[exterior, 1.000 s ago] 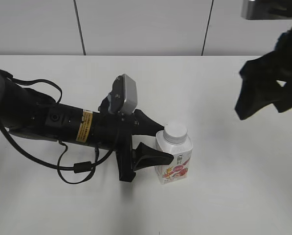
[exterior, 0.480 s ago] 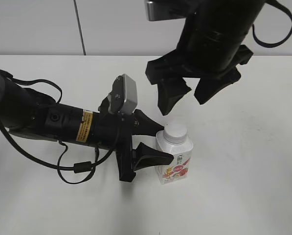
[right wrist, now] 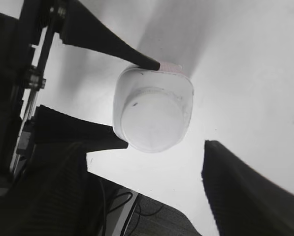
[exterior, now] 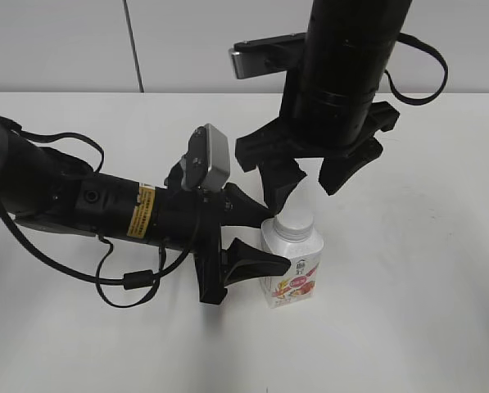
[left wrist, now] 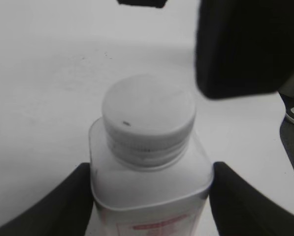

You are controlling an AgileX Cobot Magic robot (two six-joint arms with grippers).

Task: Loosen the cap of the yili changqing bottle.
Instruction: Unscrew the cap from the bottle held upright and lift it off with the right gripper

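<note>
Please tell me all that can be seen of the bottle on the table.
The bottle is small, squarish, of white plastic, with sloped shoulders and a wide round neck. A red and pink fruit label covers its lower front. Its white cap is still on. It stands upright on the white table. The left gripper holds its body, one jaw pressed on each side. The right gripper hangs open just above the cap, its jaws apart and not touching it.
</note>
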